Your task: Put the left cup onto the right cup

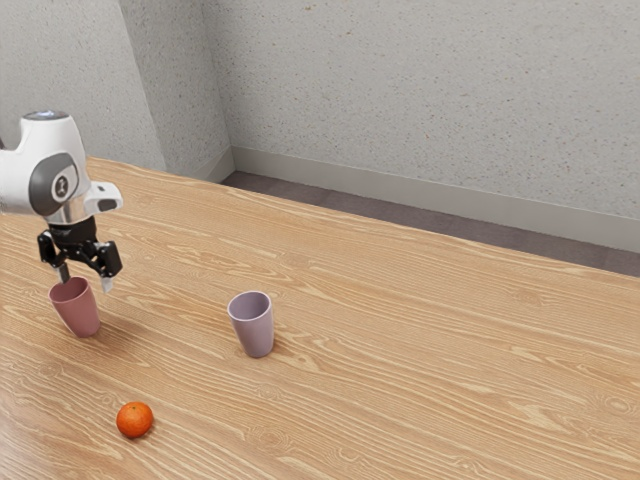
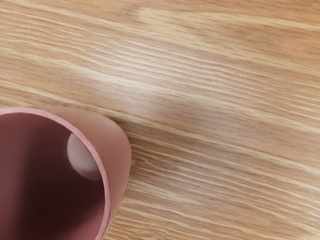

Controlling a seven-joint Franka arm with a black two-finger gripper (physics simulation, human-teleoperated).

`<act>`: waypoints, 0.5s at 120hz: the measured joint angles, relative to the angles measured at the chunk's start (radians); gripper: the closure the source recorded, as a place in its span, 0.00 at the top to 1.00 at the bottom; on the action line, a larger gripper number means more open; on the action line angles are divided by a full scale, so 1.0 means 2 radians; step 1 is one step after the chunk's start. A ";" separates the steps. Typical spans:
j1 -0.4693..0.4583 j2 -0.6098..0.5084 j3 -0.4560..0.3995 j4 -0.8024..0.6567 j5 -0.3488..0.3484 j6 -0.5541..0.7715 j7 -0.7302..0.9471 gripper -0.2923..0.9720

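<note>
A pink cup (image 1: 76, 308) stands upright on the wooden table (image 1: 400, 320) at the exterior view's left. My gripper (image 1: 85, 280) hangs right over its rim, open, with one finger above the cup's mouth and the other just outside its wall on the side toward the mauve cup. That mauve cup (image 1: 251, 323) stands upright further to the exterior view's right, well apart. In the wrist view the pink cup (image 2: 112, 150) lies just under my hand, with its dark inside in sight and a pale rounded shape (image 2: 82, 157) just inside its rim.
An orange (image 1: 135, 419) lies on the table in front of the pink cup, nearer the front edge. The table's far edge meets a dark floor strip (image 1: 450, 215) below the grey walls.
</note>
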 joint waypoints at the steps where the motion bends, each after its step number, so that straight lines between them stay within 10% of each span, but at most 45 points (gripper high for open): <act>1: 0.000 0.002 0.000 0.001 0.000 0.002 0.000 0.77; 60: 0.014 0.073 0.000 0.014 -0.003 0.048 0.012 0.69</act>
